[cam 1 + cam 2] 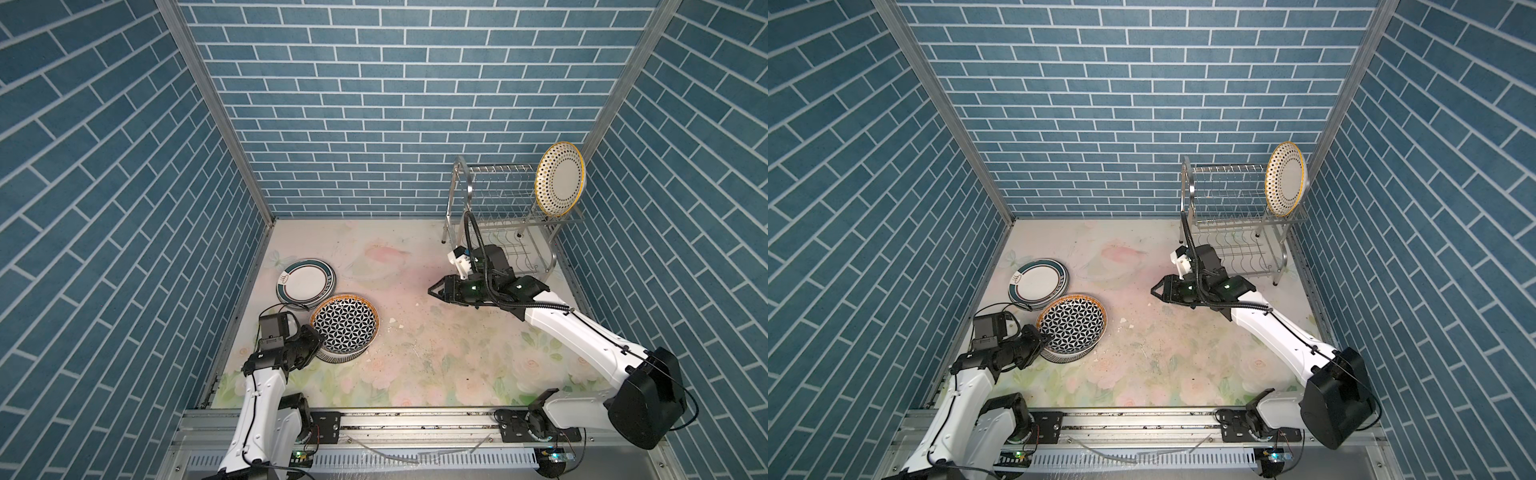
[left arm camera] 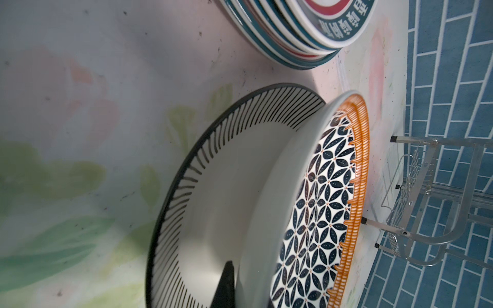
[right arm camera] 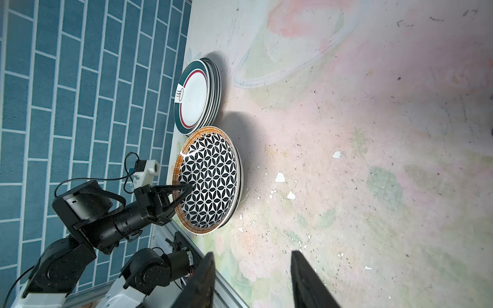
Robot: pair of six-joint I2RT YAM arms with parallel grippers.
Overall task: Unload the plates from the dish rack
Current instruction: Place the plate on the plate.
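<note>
Plates (image 1: 306, 281) are nearly all out of the dish rack (image 1: 468, 195), which stands in the far corner on the right arm's side. Only one is left in it, a yellow-dotted plate (image 1: 560, 179) standing on edge at the end of the upper tier; the lower tier looks bare. The rest lie on the surface (image 1: 415, 353) on the left arm's side, in two piles that sit just beside each other. The teal-banded pile (image 1: 306, 281) shows roughly five or six rims in the left wrist view, though an exact count cannot be made. The nearer pile shows at least two: a black-lattice plate (image 3: 210, 181), tilted, over a black-striped plate (image 2: 226, 186). The left hand (image 3: 181, 193) is clamped on the lattice plate's rim, one finger (image 2: 225, 288) under it and one on top, so this plate looks about to be laid flat and let go. The right hand (image 1: 435, 287) hovers above the surface near the rack, jaws parted and holding nothing. What remains, by this reading, is releasing the lattice plate and fetching the dotted one.
</note>
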